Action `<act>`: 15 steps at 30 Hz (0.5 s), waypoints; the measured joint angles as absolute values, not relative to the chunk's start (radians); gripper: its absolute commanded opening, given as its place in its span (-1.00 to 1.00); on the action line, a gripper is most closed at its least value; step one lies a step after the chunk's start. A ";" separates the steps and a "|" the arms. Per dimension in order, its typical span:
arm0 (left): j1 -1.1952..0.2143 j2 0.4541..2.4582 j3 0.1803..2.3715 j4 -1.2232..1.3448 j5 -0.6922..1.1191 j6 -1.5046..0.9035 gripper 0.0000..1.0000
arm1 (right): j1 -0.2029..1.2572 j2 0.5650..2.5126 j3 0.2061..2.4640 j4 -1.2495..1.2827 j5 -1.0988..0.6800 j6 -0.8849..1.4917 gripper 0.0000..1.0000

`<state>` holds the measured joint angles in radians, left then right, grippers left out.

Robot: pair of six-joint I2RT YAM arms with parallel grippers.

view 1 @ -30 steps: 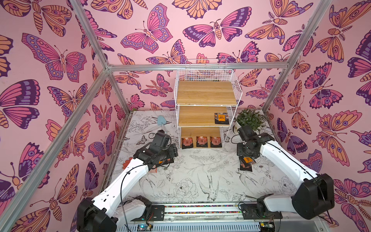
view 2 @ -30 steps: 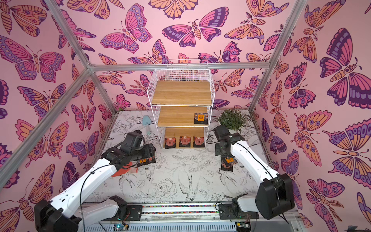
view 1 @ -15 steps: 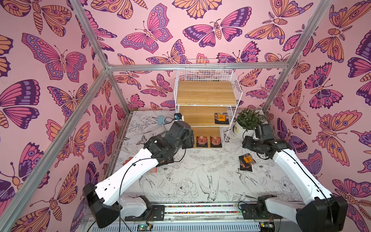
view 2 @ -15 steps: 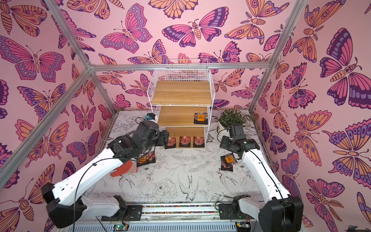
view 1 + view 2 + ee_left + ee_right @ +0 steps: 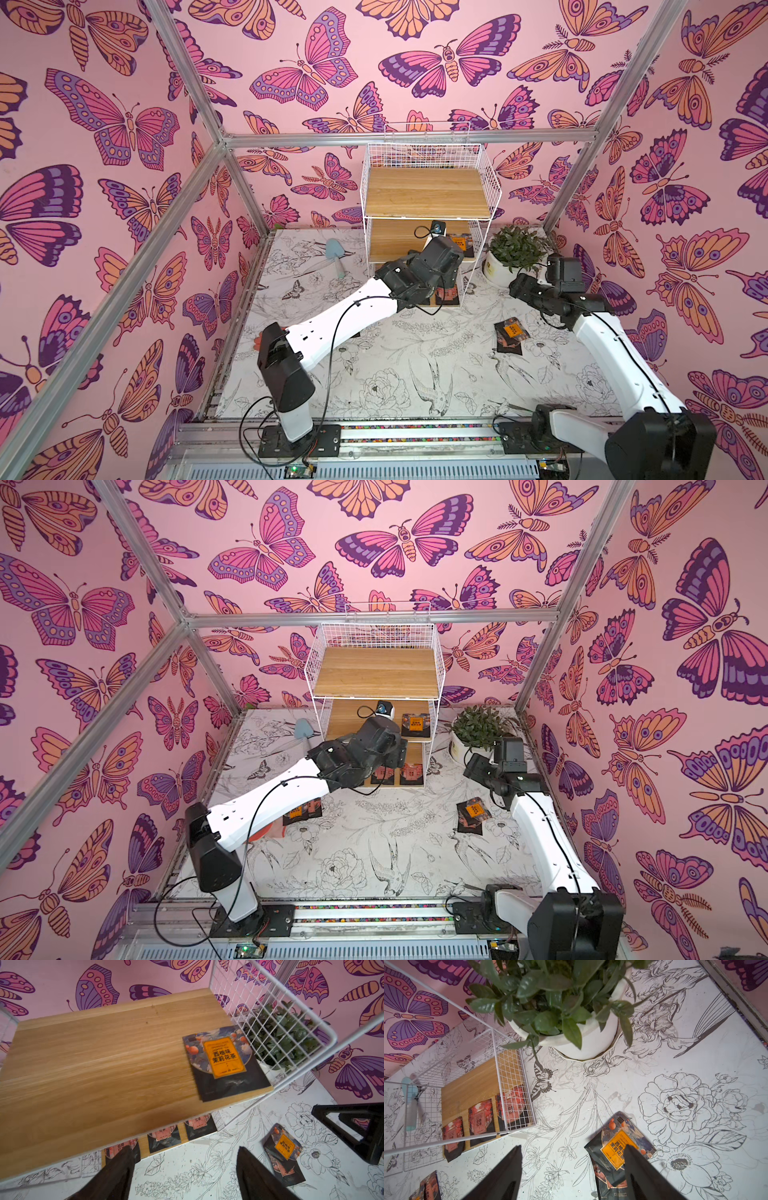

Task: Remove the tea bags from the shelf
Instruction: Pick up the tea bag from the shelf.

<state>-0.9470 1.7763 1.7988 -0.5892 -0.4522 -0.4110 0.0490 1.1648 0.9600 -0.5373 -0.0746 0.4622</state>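
The shelf [image 5: 428, 191] [image 5: 376, 671] stands at the back of the table. One orange-labelled tea bag [image 5: 225, 1061] [image 5: 460, 243] lies on its middle board, at the right corner. Three red-labelled tea bags [image 5: 480, 1120] [image 5: 164, 1138] lie in a row on the bottom board. My left gripper [image 5: 184, 1149] hovers open and empty in front of the middle board. My right gripper [image 5: 573, 1147] is open and empty, above a small pile of tea bags [image 5: 618, 1147] [image 5: 510, 334] on the table. More tea bags [image 5: 301, 812] lie on the table at the left.
A potted plant [image 5: 513, 249] [image 5: 562, 1001] stands just right of the shelf, close to my right wrist. A pale blue trowel [image 5: 336, 253] lies left of the shelf. An orange glove [image 5: 270, 831] shows under my left arm. Wire side panels [image 5: 270, 1022] wall in the middle board.
My left arm has swung from the left pile on the table up to the shelf's middle board. My right gripper has lifted off the right pile, opened wider and drawn back toward the plant.
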 measured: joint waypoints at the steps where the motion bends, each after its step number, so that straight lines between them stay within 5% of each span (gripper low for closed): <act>1: -0.947 1.789 1.814 -0.582 -0.451 -0.408 0.61 | 0.043 1.167 0.960 -0.533 -0.082 0.461 0.61; 15: -0.952 1.886 1.877 -0.517 -0.461 -0.370 0.63 | 0.027 1.197 0.964 -0.492 -0.144 0.444 0.64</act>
<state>-0.9524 1.8862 1.8771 -0.5175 -0.4606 -0.3702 0.0273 1.1969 0.9638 -0.4923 -0.1440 0.4438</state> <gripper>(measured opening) 0.816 0.815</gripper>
